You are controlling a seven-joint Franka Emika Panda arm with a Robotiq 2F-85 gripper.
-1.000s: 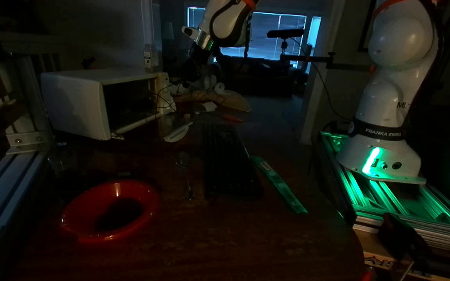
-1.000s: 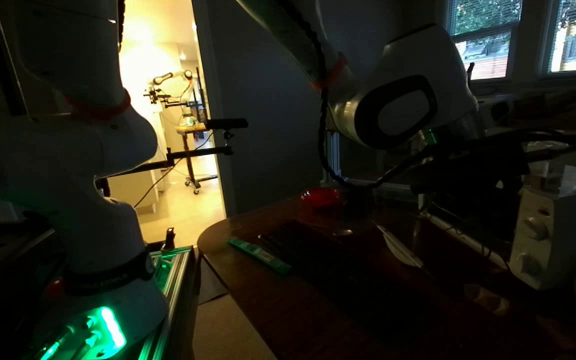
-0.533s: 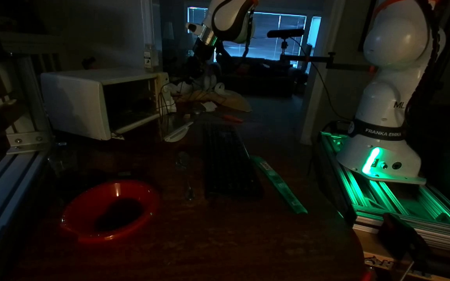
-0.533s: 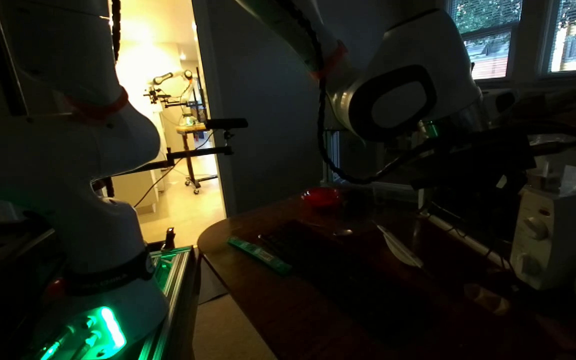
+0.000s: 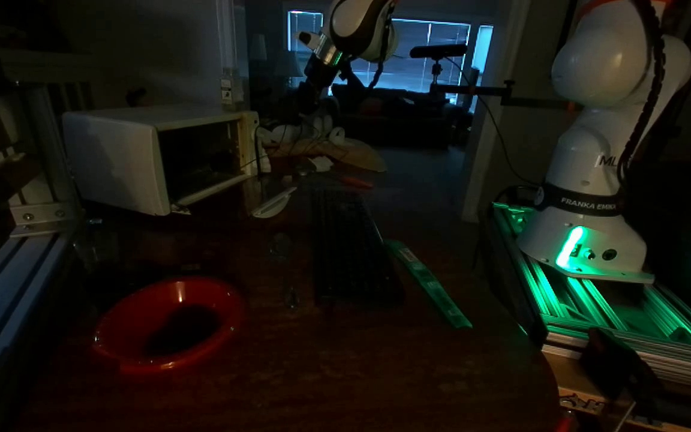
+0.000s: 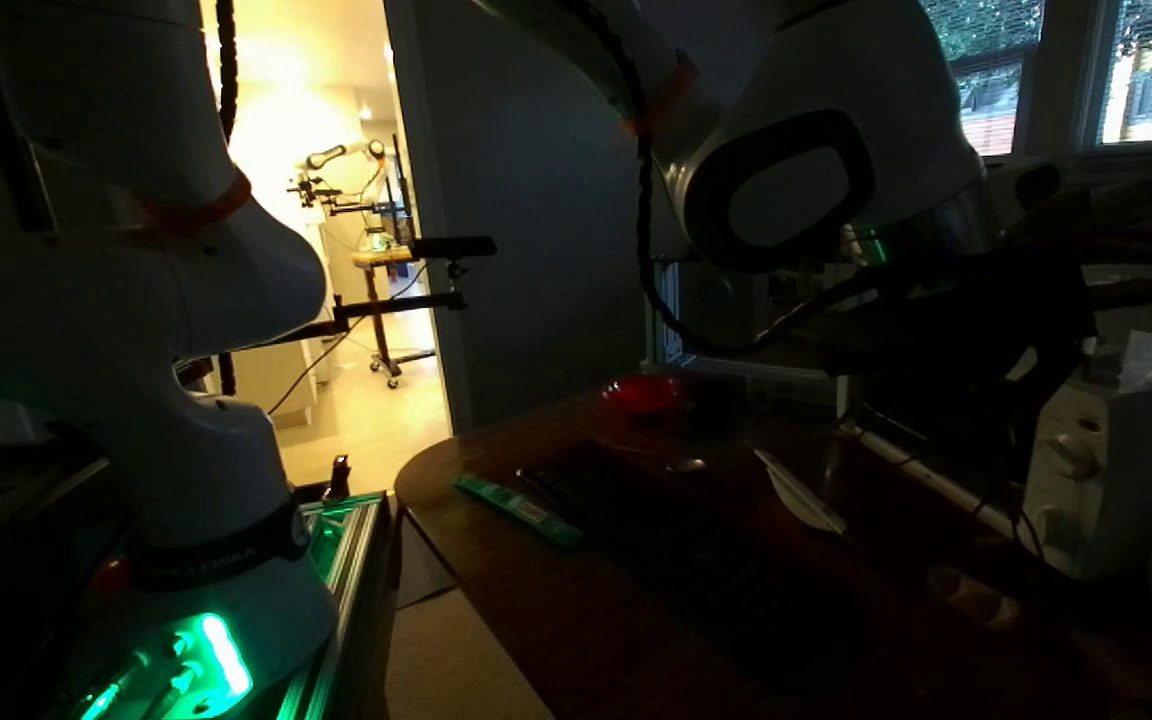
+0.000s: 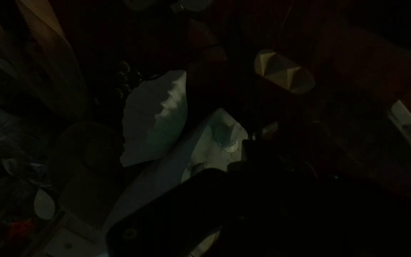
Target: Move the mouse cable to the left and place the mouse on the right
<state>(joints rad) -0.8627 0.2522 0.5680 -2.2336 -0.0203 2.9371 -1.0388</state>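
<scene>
My gripper [image 5: 308, 102] is a dark shape high beyond the open front of the white toaster oven in an exterior view. It also shows as a black mass [image 6: 1016, 400] beside the oven's knobs. In the wrist view the dark gripper [image 7: 250, 151] covers the lower middle, over the oven's knob panel. Its fingertips are too dark to tell whether they are open or shut. A thin dark cable [image 5: 258, 159] hangs by the oven's front edge; whether the gripper holds it cannot be told. The mouse cannot be made out for sure in the dark.
The toaster oven [image 5: 111, 156] stands on the dark wooden table [image 5: 333, 366]. A black keyboard [image 5: 351, 246] lies mid-table, with a green strip [image 5: 432, 288] and a spoon [image 5: 290, 297] beside it. A red bowl [image 5: 234, 300] and a white dish [image 5: 273, 204] are also there.
The wrist has shifted to the right in both exterior views, rising slightly in the view with the bright doorway. The hanging cable by the oven has swung. The tabletop objects look unmoved.
</scene>
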